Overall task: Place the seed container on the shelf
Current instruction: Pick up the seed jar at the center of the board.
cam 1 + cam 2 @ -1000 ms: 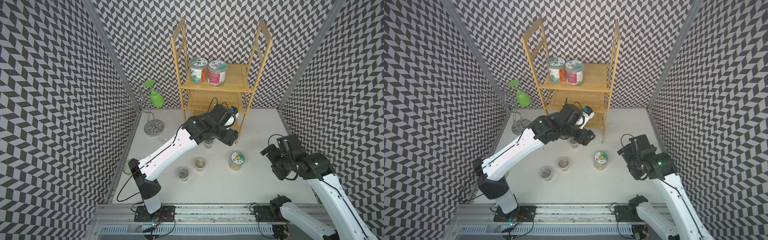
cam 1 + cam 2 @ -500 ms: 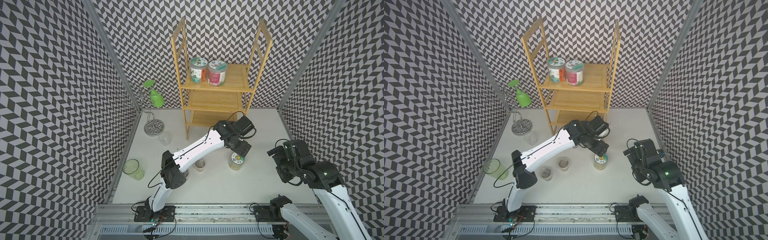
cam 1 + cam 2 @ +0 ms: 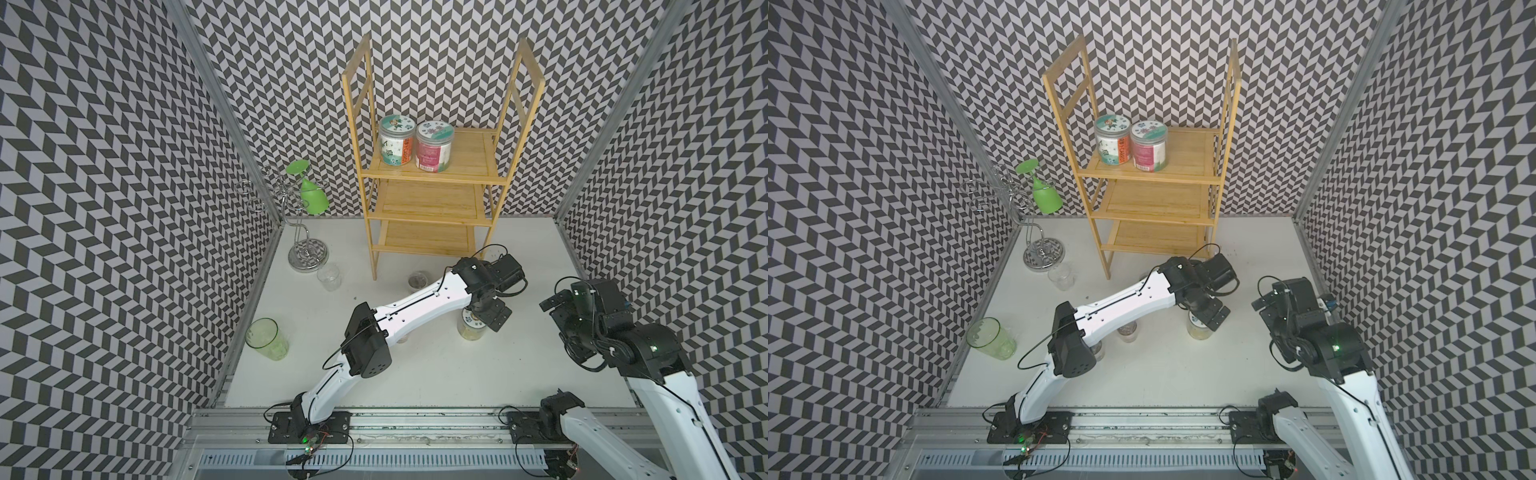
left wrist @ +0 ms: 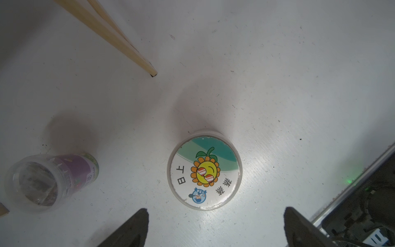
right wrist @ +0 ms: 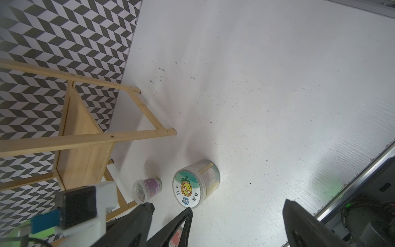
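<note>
The seed container (image 3: 470,330) is a clear round jar with a sunflower picture on its lid (image 4: 204,170), standing upright on the white table in front of the shelf's right leg. My left gripper (image 4: 214,213) hovers just above it, open, with nothing between its fingers. My right gripper (image 5: 218,206) is open and empty, raised to the right of the jar (image 5: 193,186). The shelf (image 3: 432,203) is a tall bamboo rack at the back wall. Two labelled jars (image 3: 397,141) (image 3: 434,145) stand on its top tier.
A small purple-labelled jar (image 4: 51,181) stands by the shelf's front. Another small jar (image 3: 1127,332) shows under the left arm. At the left are a green tumbler (image 3: 266,338), a clear glass (image 3: 329,276) and a chrome stand (image 3: 305,249) with a hanging green glass (image 3: 313,199).
My left arm has swung from the shelf's front to above the sunflower jar, and its jaws have opened. My right arm has drawn back a little to the right.
</note>
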`<control>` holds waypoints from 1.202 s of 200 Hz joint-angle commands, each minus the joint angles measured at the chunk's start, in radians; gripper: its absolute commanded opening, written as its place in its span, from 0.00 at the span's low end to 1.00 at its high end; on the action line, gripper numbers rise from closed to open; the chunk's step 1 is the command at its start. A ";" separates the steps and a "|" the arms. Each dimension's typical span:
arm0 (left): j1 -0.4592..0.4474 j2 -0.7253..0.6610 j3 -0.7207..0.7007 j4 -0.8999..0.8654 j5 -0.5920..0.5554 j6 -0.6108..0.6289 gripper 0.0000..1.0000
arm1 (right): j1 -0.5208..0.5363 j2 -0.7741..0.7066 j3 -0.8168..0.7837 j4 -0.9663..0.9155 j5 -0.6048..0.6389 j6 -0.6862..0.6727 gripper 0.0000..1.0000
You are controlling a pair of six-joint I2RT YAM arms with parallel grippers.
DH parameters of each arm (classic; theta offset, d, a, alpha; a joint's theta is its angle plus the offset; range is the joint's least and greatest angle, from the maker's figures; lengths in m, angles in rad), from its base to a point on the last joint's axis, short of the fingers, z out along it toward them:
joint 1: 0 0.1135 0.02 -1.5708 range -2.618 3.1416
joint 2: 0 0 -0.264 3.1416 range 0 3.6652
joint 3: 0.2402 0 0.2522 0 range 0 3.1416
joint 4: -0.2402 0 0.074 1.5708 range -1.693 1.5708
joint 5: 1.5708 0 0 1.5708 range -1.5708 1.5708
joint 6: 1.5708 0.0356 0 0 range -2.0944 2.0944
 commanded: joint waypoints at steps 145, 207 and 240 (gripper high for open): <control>0.024 0.156 0.088 0.008 -0.069 -0.011 1.00 | -0.070 0.039 0.013 0.064 -0.018 -0.155 0.99; 0.023 0.188 0.091 0.014 -0.033 -0.012 1.00 | -0.069 0.043 0.015 0.073 -0.017 -0.173 0.99; 0.016 0.194 0.086 -0.004 -0.020 -0.013 0.97 | -0.068 0.043 0.015 0.076 -0.013 -0.178 0.99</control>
